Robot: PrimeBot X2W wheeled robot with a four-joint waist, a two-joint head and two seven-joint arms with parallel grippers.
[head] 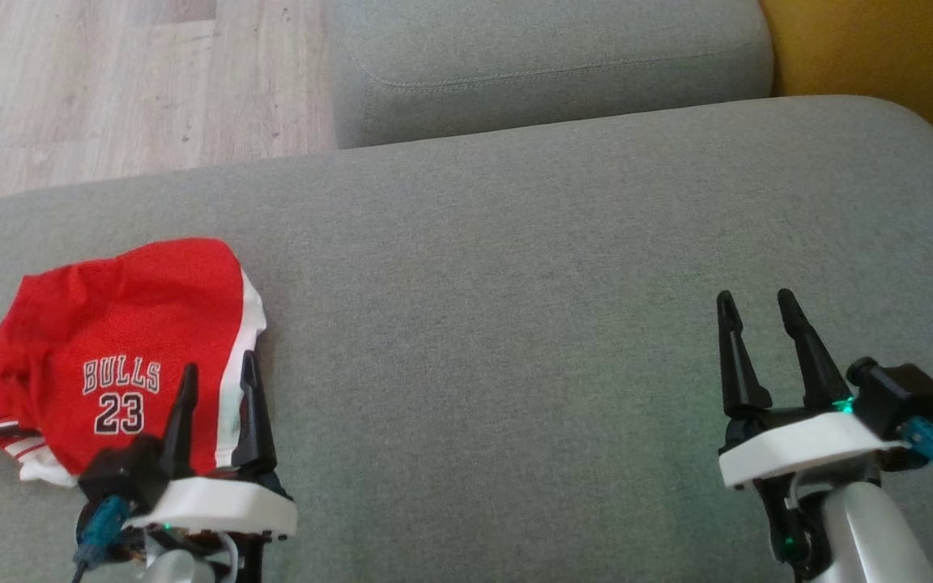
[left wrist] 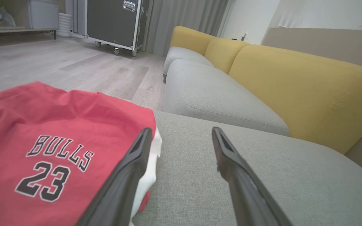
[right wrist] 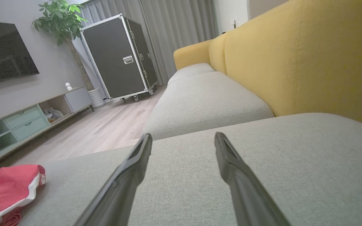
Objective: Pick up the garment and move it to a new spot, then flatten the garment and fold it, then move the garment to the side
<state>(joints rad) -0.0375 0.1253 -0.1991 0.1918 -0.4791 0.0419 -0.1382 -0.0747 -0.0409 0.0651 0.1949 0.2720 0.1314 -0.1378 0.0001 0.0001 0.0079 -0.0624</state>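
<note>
Spreading across most of the head view, a grey seat cushion carries everything the task concerns. A second grey cushion butts against the middle of its far edge, and a yellow backrest rises along its right edge. Pale wooden floor lies beyond the left part of the far edge. A black flight case on castors stands on that floor in front of grey curtains. The garment lies toward the cushion's left end, a little in from the far edge. It is loosely bunched rather than flat, red mesh with a white band down its right side. White and striped trim shows at its near left corner, and "BULLS 23" is printed facing up. The left gripper sits over the garment's right side with its jaws spread wide and nothing between them. One finger shows over the red cloth beside the white band, and in the left wrist view the other finger lies over bare cushion just past the band. Whether either fingertip touches the cloth cannot be told. The right gripper is toward the cushion's right end, well apart from the garment, over bare grey fabric. Its jaws are likewise wide apart and hold nothing.
</note>
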